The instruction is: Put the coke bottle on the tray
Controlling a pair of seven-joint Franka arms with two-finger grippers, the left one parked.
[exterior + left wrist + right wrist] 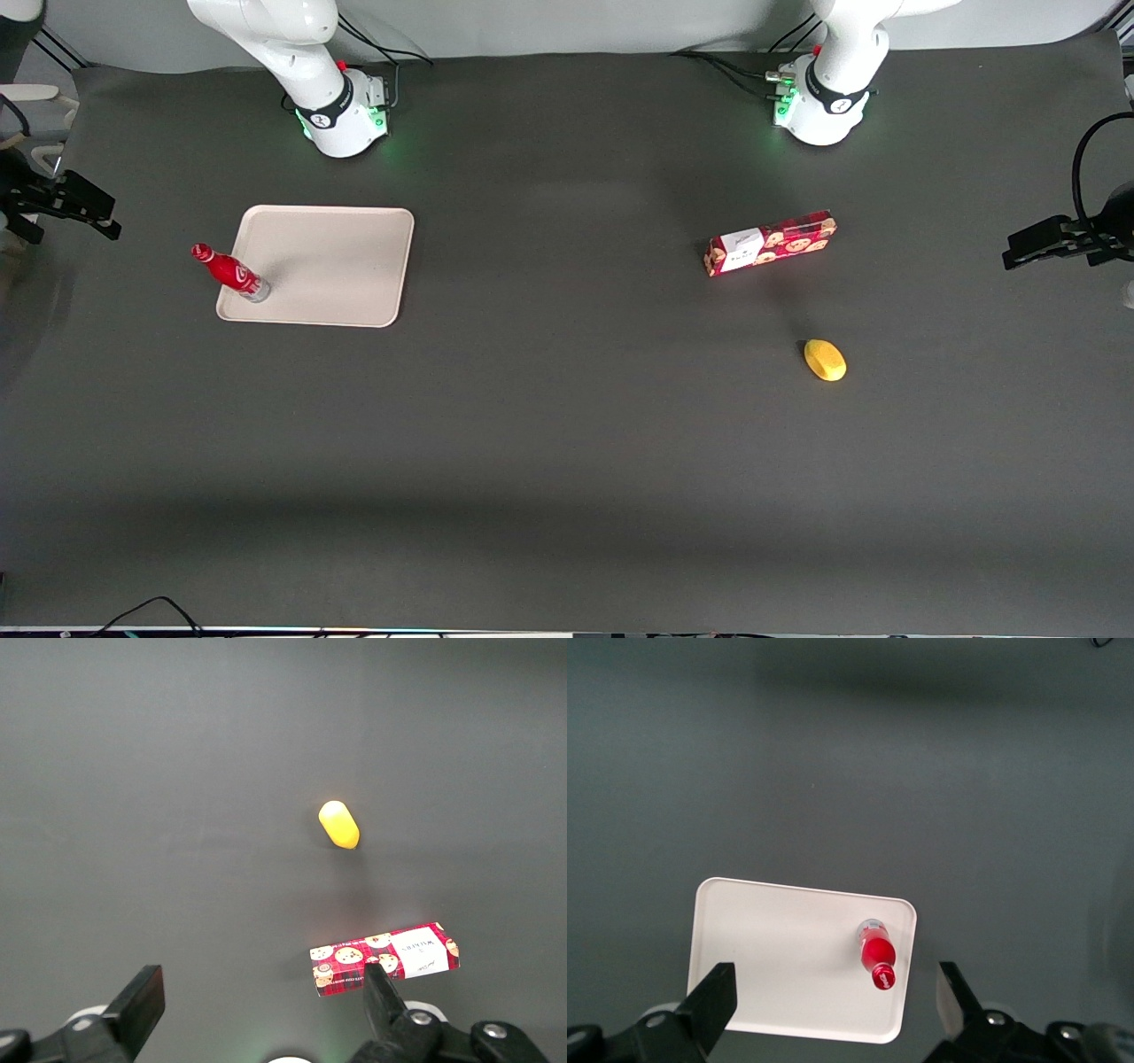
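On my feed the beige tray is the biggest thing. My gripper hangs high above it, fingers spread wide, only their tips showing. The slim red coke bottle, red cap, silvery base, stands upright on the tray's right side.

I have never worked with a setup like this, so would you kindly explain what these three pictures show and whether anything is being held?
Two white robot arms stand at a dark table. One picture looks down from the front; the other two come from cameras on each arm's wrist. The working arm's gripper hangs open high above the beige tray and holds nothing. The coke bottle stands upright on the tray near its edge. Toward the parked arm's end lie a red cookie box and, nearer the front camera, a small yellow object.
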